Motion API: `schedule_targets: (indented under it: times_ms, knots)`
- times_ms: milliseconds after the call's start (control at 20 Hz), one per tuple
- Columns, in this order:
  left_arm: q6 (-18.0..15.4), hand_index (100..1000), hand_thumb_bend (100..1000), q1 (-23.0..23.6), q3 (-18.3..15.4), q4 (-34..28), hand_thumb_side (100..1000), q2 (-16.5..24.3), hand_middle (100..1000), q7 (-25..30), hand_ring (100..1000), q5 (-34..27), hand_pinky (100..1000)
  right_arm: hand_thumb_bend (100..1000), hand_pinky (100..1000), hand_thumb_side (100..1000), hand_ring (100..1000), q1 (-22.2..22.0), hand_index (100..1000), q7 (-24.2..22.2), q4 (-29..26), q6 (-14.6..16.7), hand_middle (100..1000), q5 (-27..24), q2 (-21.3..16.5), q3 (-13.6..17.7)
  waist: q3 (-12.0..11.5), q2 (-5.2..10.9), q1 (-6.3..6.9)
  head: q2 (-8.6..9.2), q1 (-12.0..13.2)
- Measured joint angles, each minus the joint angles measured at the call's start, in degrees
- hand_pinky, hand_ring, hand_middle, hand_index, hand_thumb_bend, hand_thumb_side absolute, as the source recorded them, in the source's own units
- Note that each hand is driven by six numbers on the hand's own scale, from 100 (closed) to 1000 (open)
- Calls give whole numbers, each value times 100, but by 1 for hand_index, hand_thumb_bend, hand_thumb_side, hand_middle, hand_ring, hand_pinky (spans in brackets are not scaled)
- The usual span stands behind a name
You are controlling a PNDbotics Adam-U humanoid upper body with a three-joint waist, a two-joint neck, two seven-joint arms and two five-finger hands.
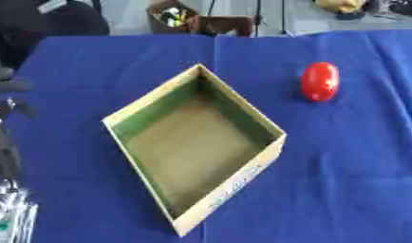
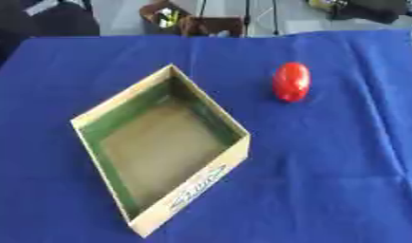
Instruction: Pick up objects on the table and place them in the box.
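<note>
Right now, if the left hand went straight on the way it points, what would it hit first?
The left hand shows partly at the left edge, seemingly pointing up the table. That way looks free over blue cloth; the box lies to its right.

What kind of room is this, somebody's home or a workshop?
Probably a lab or test room, not a home. A blue cloth covers the table, holding only an open cardboard box and a red oval object. Cables and equipment clutter the far edge.

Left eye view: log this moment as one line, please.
box: empty, on blue cloth | red object: right of box, apart | left hand: left edge, fingers unclear | right hand: unseen
</note>
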State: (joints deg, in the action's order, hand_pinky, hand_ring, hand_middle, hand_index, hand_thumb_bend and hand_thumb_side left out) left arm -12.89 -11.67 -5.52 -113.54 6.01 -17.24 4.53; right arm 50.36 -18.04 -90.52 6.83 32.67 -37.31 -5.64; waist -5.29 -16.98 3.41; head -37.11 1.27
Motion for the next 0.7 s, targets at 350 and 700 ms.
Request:
schedule_targets:
  times_ms: [350,700]
  knots:
    - [8,702,100,0,0,0,934,0,580,-3,536,0,281,181,767,1000,759,0,853,-39,14,15,746,-1,25,0,5,0,-25,1,-16]
    - [12,703,100,1,0,0,933,0,580,-10,535,0,281,381,802,1000,790,56,866,-190,84,152,788,45,28,-67,-16,6,-30,1,-20]
